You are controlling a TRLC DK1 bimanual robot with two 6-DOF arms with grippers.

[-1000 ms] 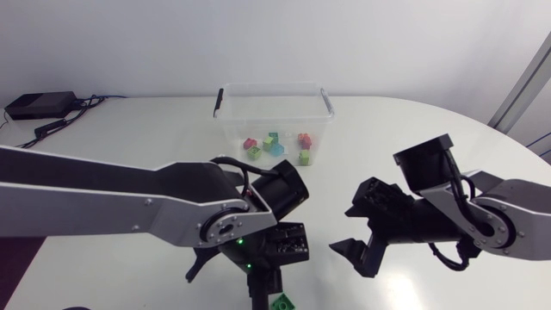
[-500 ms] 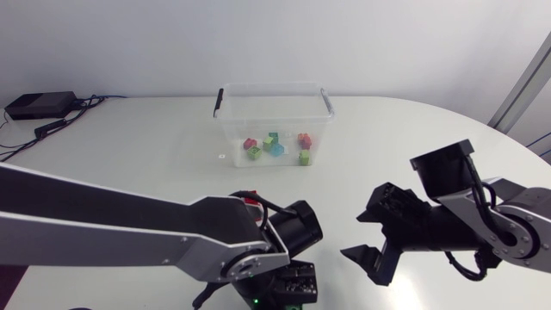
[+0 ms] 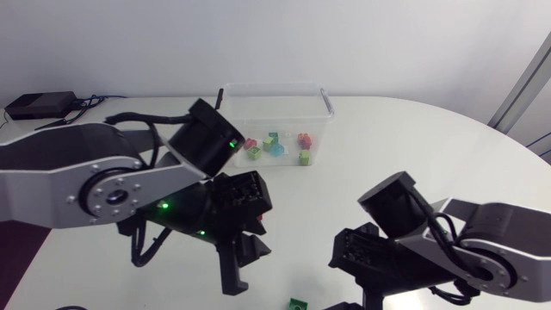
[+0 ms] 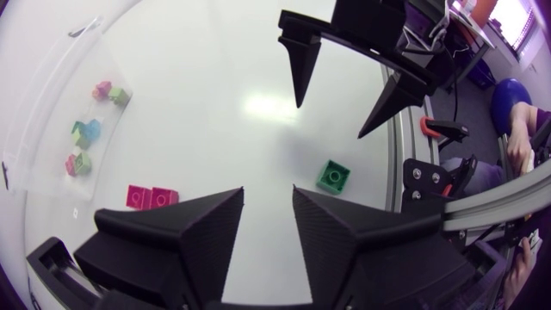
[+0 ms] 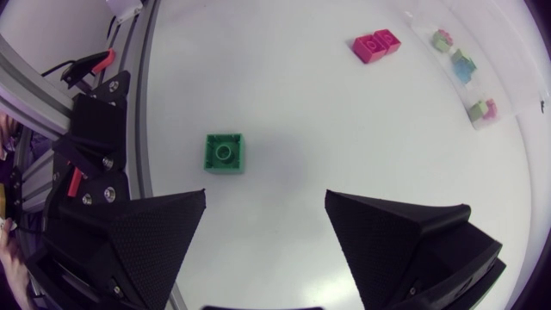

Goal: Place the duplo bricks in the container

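A clear container (image 3: 274, 88) stands at the back of the table with several small coloured bricks (image 3: 275, 145) in it. A green duplo brick (image 3: 299, 303) lies on the table near the front edge. In the left wrist view it lies ahead of my left gripper (image 4: 268, 194), which is open a little with nothing between its fingers. Two pink bricks lie to the container's side of that gripper. My right gripper (image 5: 265, 202) hangs wide open over the table, with the green brick (image 5: 225, 152) just ahead of it and the pink bricks (image 5: 375, 45) farther off.
My left gripper (image 3: 237, 263) hangs over the table's middle, left of the green brick. My right arm (image 3: 448, 250) reaches low along the front right. A black box with cables (image 3: 39, 105) lies at the back left corner.
My left arm has drawn back from the front edge toward the middle left, and its gripper has opened slightly. My right arm has swung down toward the front, closer to the green brick.
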